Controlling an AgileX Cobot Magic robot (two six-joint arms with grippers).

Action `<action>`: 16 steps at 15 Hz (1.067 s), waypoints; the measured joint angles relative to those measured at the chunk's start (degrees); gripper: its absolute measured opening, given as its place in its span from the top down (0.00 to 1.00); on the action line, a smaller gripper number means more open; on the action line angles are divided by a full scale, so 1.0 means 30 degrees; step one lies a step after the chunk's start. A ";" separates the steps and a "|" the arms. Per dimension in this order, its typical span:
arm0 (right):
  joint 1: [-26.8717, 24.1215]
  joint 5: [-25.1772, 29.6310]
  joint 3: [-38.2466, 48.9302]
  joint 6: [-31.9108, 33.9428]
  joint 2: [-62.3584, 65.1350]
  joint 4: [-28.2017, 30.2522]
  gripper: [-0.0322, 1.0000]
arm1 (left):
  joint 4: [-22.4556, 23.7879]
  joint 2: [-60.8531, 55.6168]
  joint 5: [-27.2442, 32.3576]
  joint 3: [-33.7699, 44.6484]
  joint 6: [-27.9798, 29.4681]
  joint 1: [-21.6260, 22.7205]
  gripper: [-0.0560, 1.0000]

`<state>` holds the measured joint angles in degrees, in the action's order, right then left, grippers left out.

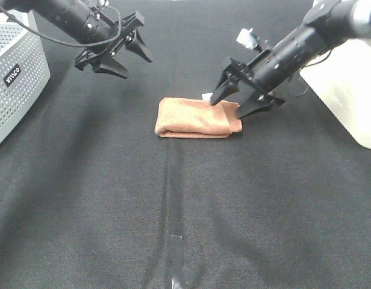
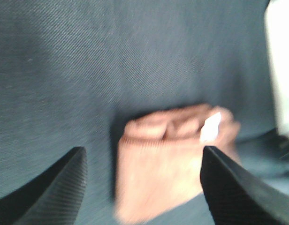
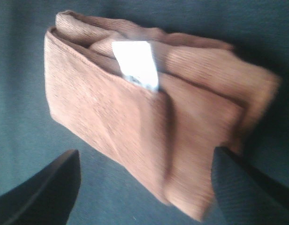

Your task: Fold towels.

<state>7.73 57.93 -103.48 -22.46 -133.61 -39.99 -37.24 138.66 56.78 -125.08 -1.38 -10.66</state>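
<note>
Rust towel [image 1: 196, 118] folded on black cloth, open right pincer [image 1: 240, 103] at its end, open left pincer [image 1: 124, 58] well apart

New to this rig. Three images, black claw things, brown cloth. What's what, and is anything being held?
It is a robot with two arms, each ending in a two-fingered gripper. The wide picture comes from a camera mounted high; the other two come from cameras on each wrist, looking out past the fingers. On the black table cover lies one rust-brown towel, already folded into a small bundle, its white tag showing. The left gripper hangs open in the air, away from it. The right gripper is open at the towel's end, one finger either side. Nothing is held. A white perforated bin stands at the table's left edge.
</note>
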 joint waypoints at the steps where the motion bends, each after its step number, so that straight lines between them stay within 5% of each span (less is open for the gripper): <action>1: 0.0000 0.0000 0.0000 0.0000 0.0000 0.0000 0.26 | 0.0000 0.0000 0.0000 0.0000 0.0000 0.0000 0.33; 8: -0.0038 0.2368 0.0000 0.1490 0.5252 0.1432 0.26 | 0.6971 -0.5348 0.4106 0.0000 0.0668 0.0019 0.33; 11: -0.0038 0.3705 0.0000 0.2521 0.7410 0.3342 0.26 | 0.7544 -0.7811 0.4163 0.0344 0.0726 -0.0115 0.33; 16: -0.0038 0.3782 0.1394 0.4183 1.2166 0.6513 0.26 | 0.9072 -1.4018 0.4183 0.6303 0.0592 -0.0344 0.33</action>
<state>7.62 69.27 -99.29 -9.91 -97.12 -20.45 -10.03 96.60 69.33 -106.17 0.40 -11.69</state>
